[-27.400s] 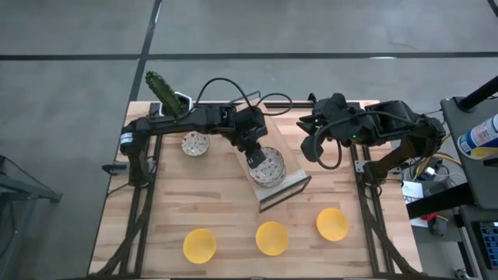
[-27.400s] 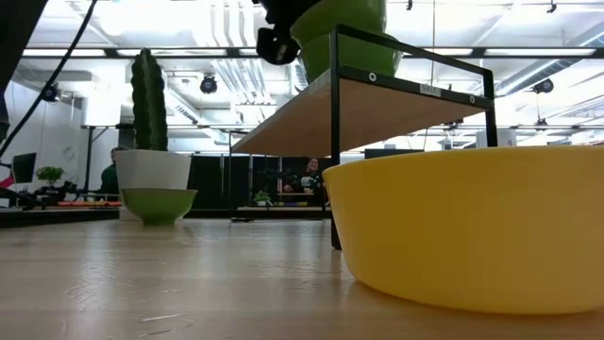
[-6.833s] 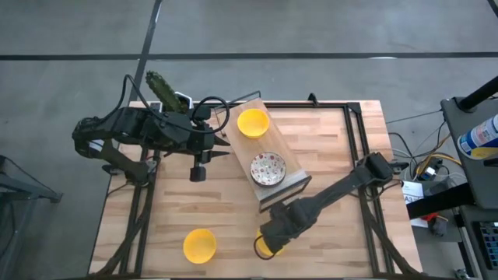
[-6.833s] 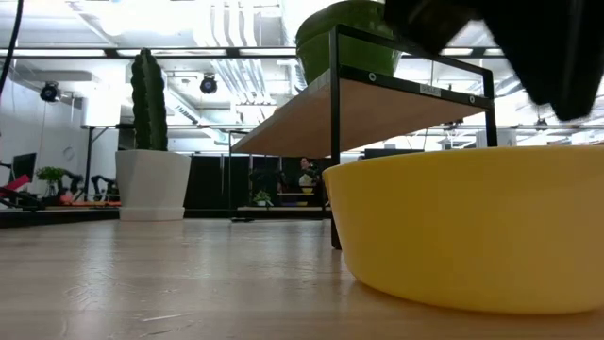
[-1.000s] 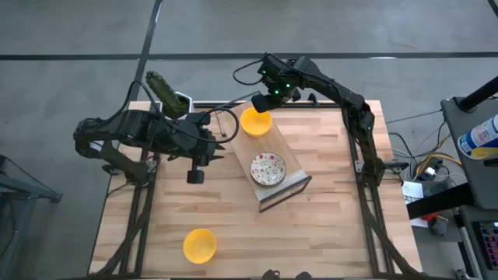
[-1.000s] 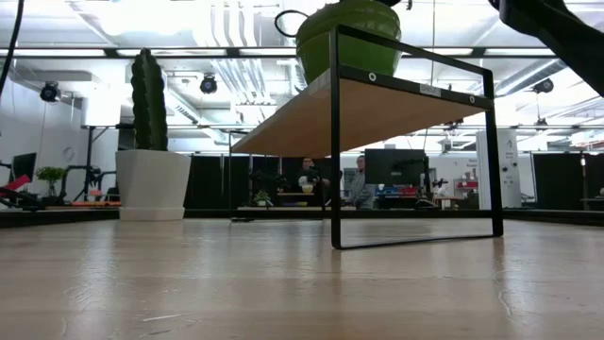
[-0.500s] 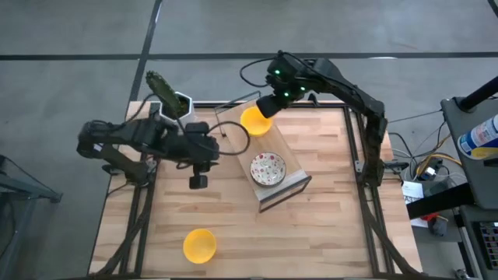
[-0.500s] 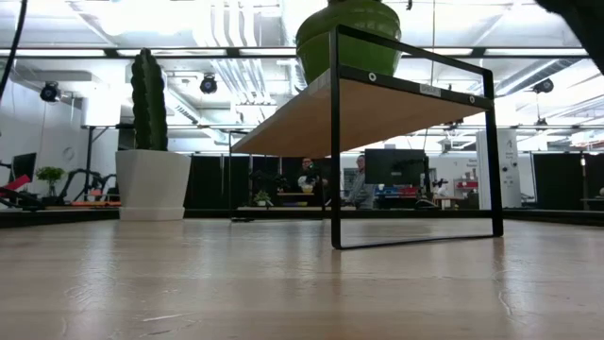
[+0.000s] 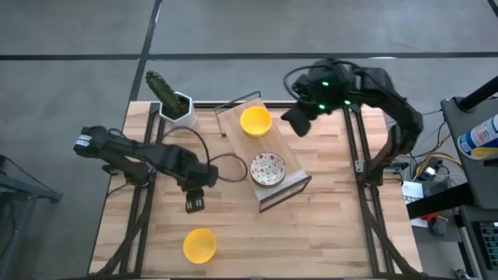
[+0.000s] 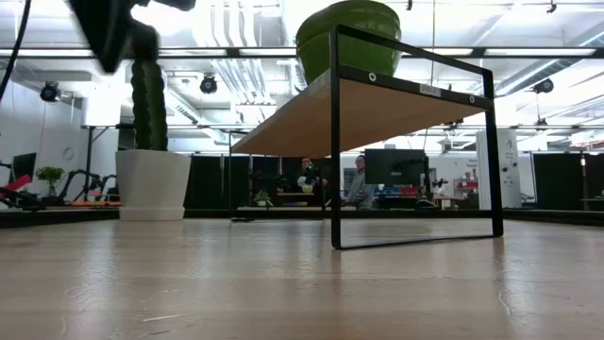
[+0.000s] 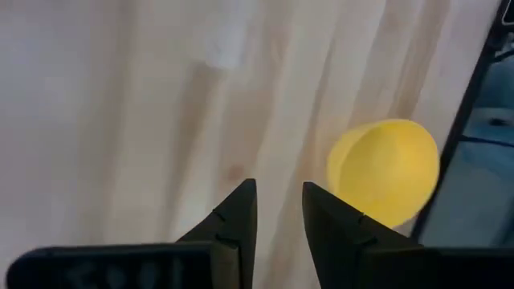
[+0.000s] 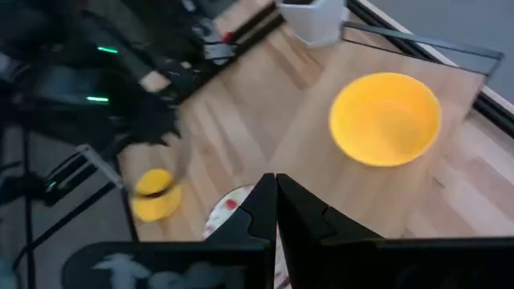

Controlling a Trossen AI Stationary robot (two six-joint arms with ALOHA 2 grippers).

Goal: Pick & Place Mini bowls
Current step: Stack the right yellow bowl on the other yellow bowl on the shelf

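The left gripper [image 9: 194,204] is hanging over bare wood at the middle left of the table [image 9: 327,233], its fingers [image 11: 237,221] standing slightly apart with nothing between them. Just ahead of it, near the front edge, a yellow bowl [image 9: 199,245] is sitting alone with open board on every side; in the left wrist view that bowl [image 11: 385,170] is lying close beside the table's dark front edge. The right gripper [image 9: 297,122] is hovering above the back of the table, just to the right of the shelf [image 9: 292,183], and its fingers [image 12: 265,210] are pressed together, holding nothing. On the shelf's wooden top, a second yellow bowl [image 9: 255,121] is resting at the back end and a speckled bowl [image 9: 268,168] is resting nearer the front end, the two close but apart, each well inside the shelf's edges. From the right wrist view the yellow bowl [image 12: 387,119] is sitting with bare wood all round it, and only a sliver of the speckled bowl [image 12: 227,207] is showing beside the fingers. A cactus pot [image 9: 177,106] is standing at the back left corner, near the rim. In the low view the shelf's black frame [image 10: 412,151] is standing on the tabletop with clear wood stretching in front of it and under it.
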